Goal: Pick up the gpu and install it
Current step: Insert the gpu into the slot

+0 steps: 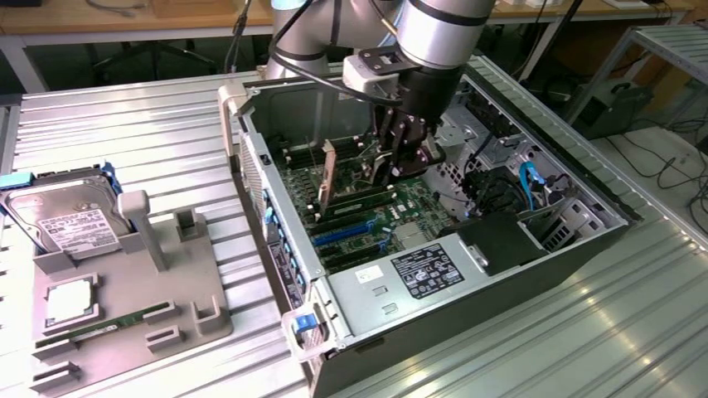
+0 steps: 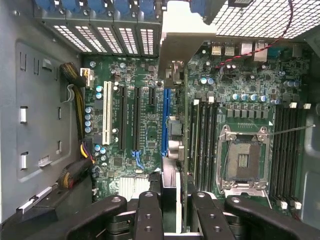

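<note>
The gripper (image 1: 396,166) hangs inside the open computer case (image 1: 575,178), directly above the green motherboard (image 1: 426,203), with the arm (image 1: 437,33) reaching down from above. The gpu (image 1: 328,178) is clamped edge-on between the black fingers (image 2: 148,212), which are closed onto the card's top edge and stand only a card's thickness apart. The card hangs straight below the gripper, upright on its edge, so the thing to be installed lies directly beneath the end effector rather than to either side. In the wrist view the gpu (image 2: 176,125) runs away from the fingers as a thin vertical strip, its silver bracket (image 2: 182,42) at the far end next to the ventilated rear wall of the case. The card's long axis lies parallel to the expansion slots, and its lower edge sits just beside the blue slot (image 2: 165,120), on the side toward the memory slots; whether it is touching the board cannot be told. The white slot (image 2: 106,112) and two black slots lie farther off toward the case's side wall. The empty processor socket (image 2: 244,160) lies well apart on the other side. On the table at the exterior view's left, a grey holder (image 1: 133,307) carries a hard drive (image 1: 61,215) with a white label and a green memory stick (image 1: 111,323). A black-and-white label (image 1: 426,272) sits on the silver power supply; no writing on any label can be read.
</note>
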`<state>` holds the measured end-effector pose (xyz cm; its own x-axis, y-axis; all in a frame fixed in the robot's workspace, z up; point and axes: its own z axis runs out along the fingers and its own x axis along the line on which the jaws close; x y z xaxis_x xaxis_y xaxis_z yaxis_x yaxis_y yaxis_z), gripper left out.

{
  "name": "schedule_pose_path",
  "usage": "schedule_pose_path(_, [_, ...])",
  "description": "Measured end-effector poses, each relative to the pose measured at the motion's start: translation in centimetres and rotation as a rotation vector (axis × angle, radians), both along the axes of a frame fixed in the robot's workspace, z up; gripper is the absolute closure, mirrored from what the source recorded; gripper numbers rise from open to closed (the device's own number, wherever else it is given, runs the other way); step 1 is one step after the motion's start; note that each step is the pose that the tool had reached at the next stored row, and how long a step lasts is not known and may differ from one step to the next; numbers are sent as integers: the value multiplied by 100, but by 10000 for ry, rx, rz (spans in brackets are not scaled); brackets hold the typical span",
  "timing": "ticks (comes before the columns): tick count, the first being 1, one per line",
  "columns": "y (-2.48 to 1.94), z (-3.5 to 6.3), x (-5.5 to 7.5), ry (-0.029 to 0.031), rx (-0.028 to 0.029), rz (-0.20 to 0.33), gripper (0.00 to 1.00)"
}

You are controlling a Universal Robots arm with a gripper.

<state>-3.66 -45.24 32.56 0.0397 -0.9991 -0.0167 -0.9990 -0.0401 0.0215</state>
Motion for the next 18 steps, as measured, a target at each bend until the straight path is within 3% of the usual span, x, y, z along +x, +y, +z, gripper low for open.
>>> schedule_pose_path(5, [0,-16,0,28,2,-1,72])
schedule_pose_path(18, [0,-18,0,29,3,0,72])
